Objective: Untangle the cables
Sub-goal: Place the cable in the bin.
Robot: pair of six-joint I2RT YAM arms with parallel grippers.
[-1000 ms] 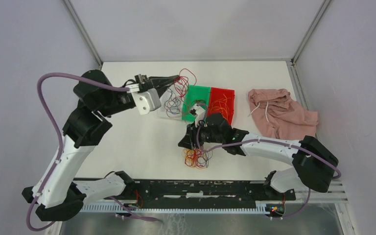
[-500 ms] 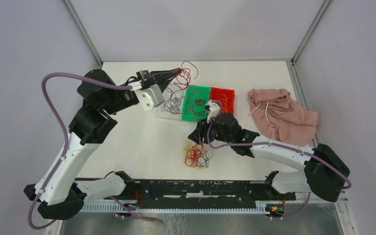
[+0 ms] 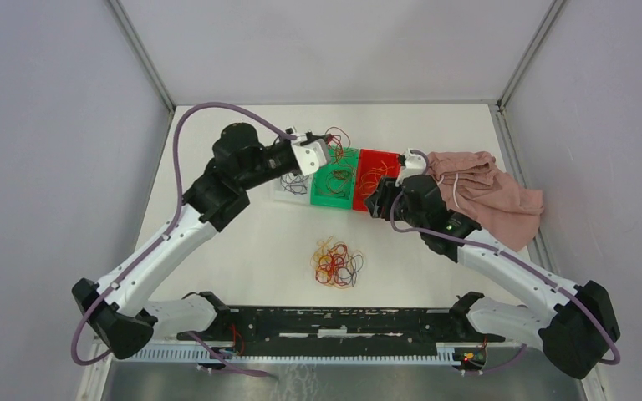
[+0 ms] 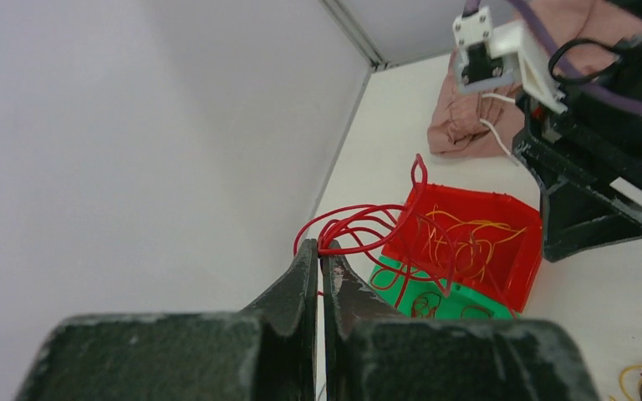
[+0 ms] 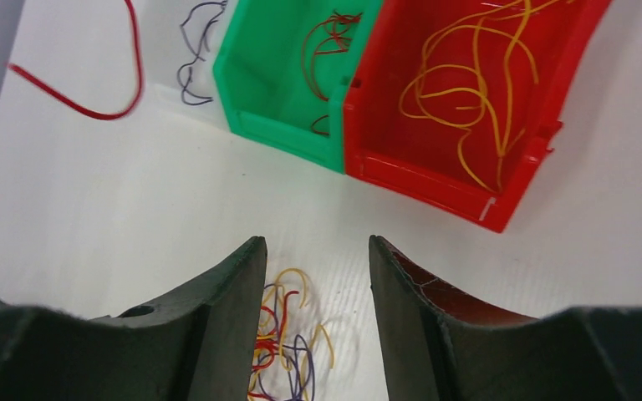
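Note:
My left gripper (image 4: pixel 319 248) is shut on a bundle of dark red cables (image 4: pixel 368 230) that loop down toward the bins. From above, this left gripper (image 3: pixel 328 144) hangs over the green bin (image 3: pixel 324 197). The right gripper (image 5: pixel 318 246) is open and holds nothing; from above it (image 3: pixel 374 205) hovers at the near edge of the red bin (image 3: pixel 389 156). A tangle of yellow, red and purple cables (image 3: pixel 337 265) lies loose on the table, and also shows low between the right fingers as a tangle (image 5: pixel 288 351). Yellow cables (image 5: pixel 468 83) lie in the red bin (image 5: pixel 418 180).
Three bins stand in a row: a clear one (image 3: pixel 282 194) with purple wires, the green bin (image 5: pixel 255 125) with a few dark red wires, and the red one. A pink cloth (image 3: pixel 481 192) with a white drawstring lies right of the bins.
The left arm carried the red cables right, over the green bin. The right arm left the table tangle, swung back right toward the red bin, and its jaws widened.

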